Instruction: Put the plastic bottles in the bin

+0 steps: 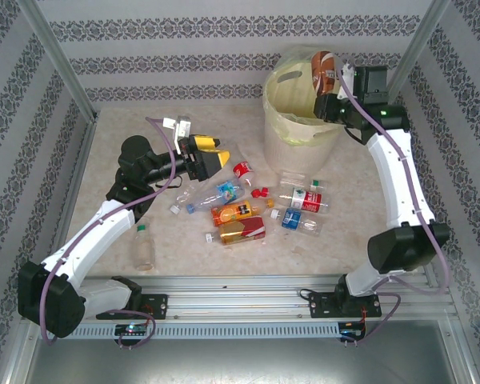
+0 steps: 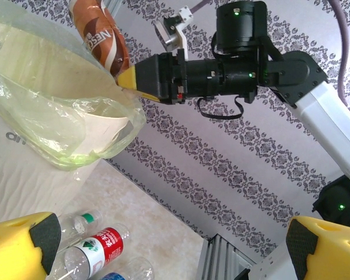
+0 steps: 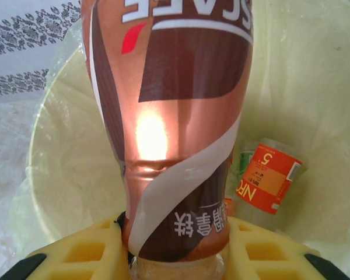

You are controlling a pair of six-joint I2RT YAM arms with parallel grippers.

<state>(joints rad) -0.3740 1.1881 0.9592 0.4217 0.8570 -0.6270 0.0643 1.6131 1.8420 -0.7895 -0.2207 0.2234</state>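
While the right end effector [image 1: 328, 96] hangs over the right-hand rim of the bin [image 1: 292, 132], its yellow padded fingers [image 3: 87, 254] are clamped on the lower end of a brown-labelled bottle [image 1: 324, 70]. That bottle [image 3: 169, 116] stands up out of the grip and sits directly above the bin's open mouth; the left wrist view shows it [image 2: 99, 35] above the rim rather than down inside. A clear bag liner [image 2: 58, 111] drapes over the bin's edge. Down inside the bin, against its wall [image 3: 315, 87], lies an orange-labelled bottle [image 3: 268, 181].

Left of the bin, the left end effector [image 1: 212, 156] is spread wide with nothing between its fingers [image 2: 23, 245]. Loose bottles [image 1: 240, 212] are scattered on the bench [image 1: 344, 240] in front of the bin, between it and the arm bases, with red, orange and blue labels among them. A red-labelled one [image 2: 99, 248] lies just below the bin's left side, close to the open end effector. Farthest from the bin, a clear bottle with a green cap [image 1: 144, 248] lies alone beside the left arm.
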